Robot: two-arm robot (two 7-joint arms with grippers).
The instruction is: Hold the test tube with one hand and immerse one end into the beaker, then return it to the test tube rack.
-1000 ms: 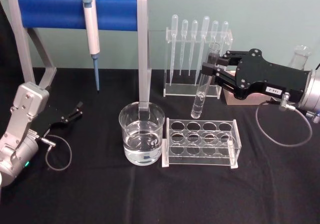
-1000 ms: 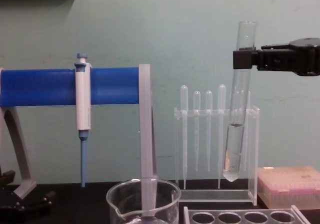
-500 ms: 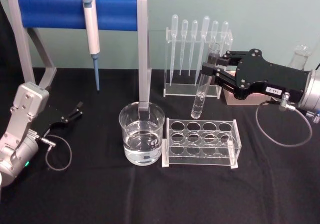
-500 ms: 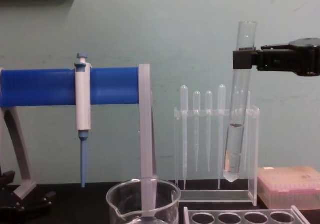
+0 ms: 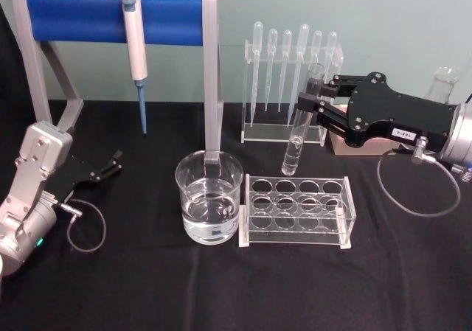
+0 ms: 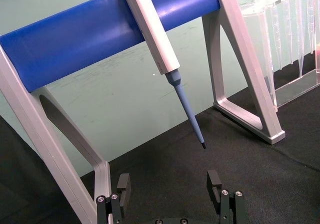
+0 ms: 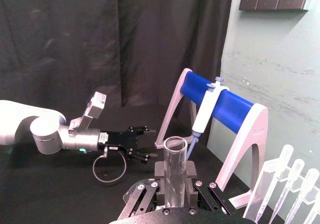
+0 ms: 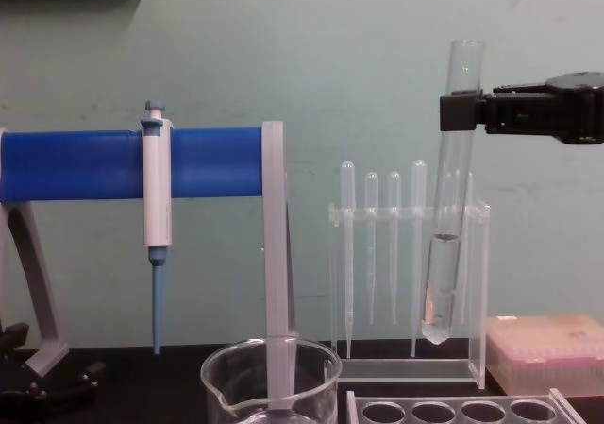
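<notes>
My right gripper [image 5: 310, 102] is shut on the upper part of the test tube [image 5: 297, 132], a long clear glass tube hanging nearly upright in the air above the clear rack. In the chest view the test tube [image 8: 447, 245] holds some liquid in its lower third, its round bottom well above the rack, with the right gripper [image 8: 461, 112] clamped just below its rim. The right wrist view has the tube's open rim [image 7: 175, 145] between the jaws. The beaker [image 5: 209, 197], wide and part full of clear liquid, stands left of the rack, apart from the tube. My left gripper [image 5: 110, 165] rests open at the table's left.
A clear rack with round holes [image 5: 297, 210] sits right of the beaker. Behind it stands a pipette holder [image 5: 291, 80] with several plastic pipettes. A blue-barred stand [image 5: 110, 18] carries a white-and-blue micropipette [image 5: 135, 51]. A pink box [image 8: 547, 348] lies at the back right.
</notes>
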